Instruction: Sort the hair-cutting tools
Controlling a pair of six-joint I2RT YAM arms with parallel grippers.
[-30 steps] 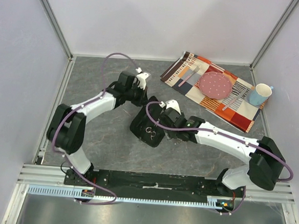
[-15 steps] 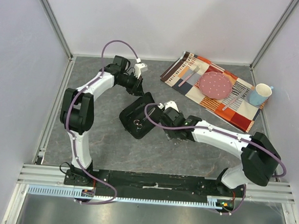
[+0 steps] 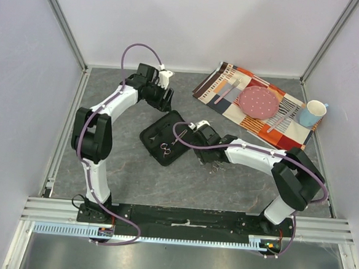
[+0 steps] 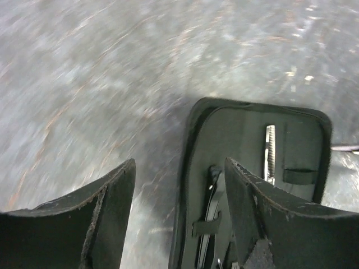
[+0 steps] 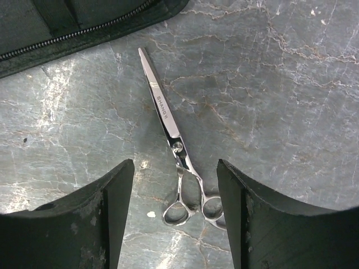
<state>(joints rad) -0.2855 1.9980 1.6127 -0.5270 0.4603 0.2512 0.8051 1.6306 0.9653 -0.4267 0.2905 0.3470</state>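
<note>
Left jaws and right jaws stood spread; the right jaws hung over slim silver metal scissors (image 5: 174, 145), which lay flat and would likely skid if pinched.

Scissors (image 5: 166, 117) on table (image 5: 291, 101), just beside case (image 5: 50, 22) (tip toward it).

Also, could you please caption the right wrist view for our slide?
Open right gripper above slim silver-metal scissors on the grey marbled tabletop, near a black zippered fabric case.
</note>
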